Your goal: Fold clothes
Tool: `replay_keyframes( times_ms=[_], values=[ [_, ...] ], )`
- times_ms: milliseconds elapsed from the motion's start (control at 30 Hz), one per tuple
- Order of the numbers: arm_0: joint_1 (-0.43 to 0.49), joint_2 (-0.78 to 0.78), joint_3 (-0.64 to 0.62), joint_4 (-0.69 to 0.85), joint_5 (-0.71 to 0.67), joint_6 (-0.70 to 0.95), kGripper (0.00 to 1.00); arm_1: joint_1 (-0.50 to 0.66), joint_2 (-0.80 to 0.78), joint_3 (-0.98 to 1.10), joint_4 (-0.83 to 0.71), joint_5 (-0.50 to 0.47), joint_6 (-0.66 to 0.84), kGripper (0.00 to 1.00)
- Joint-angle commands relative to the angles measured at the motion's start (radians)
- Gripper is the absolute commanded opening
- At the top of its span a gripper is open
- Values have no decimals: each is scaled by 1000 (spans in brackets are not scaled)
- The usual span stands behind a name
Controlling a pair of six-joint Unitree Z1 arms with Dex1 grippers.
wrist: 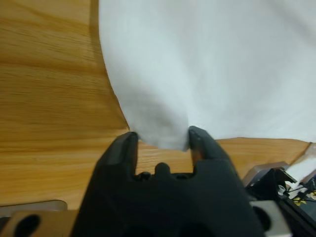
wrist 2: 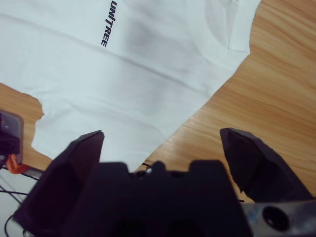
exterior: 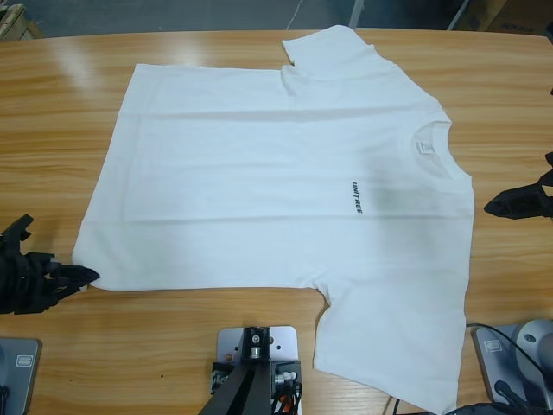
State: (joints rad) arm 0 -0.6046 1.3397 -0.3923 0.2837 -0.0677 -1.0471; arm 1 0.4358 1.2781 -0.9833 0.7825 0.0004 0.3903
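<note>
The clothes are one white T-shirt (exterior: 259,173) lying flat on the wooden table (exterior: 69,104), neck to the right, hem to the left, with dark "UNITREE" lettering (exterior: 356,197) on the chest. My left gripper (exterior: 85,277) is at the near hem corner. In the left wrist view that corner of the T-shirt (wrist: 163,128) sits pinched between the two jaws of my left gripper (wrist: 164,140). My right gripper (exterior: 501,206) hovers just right of the shoulder, off the cloth. In the right wrist view my right gripper (wrist 2: 160,136) is wide open above the T-shirt (wrist 2: 123,74) edge near the collar.
The near sleeve (exterior: 406,346) reaches almost to the table's front edge. Bare wood (exterior: 510,104) shows to the right of the collar and on the left past the hem. Cables (exterior: 510,380) lie at the front right corner.
</note>
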Motion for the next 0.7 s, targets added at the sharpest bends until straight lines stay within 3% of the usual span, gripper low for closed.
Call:
replay_keyframes(
  times_ms=[33,700],
  values=[
    [-12,-92,35,26,9,-7,0,11,16,41,-13,-11,-1,941],
    [-12,-119,43,9,-9,4,0,9,6,50,-16,-11,1,936]
  ],
)
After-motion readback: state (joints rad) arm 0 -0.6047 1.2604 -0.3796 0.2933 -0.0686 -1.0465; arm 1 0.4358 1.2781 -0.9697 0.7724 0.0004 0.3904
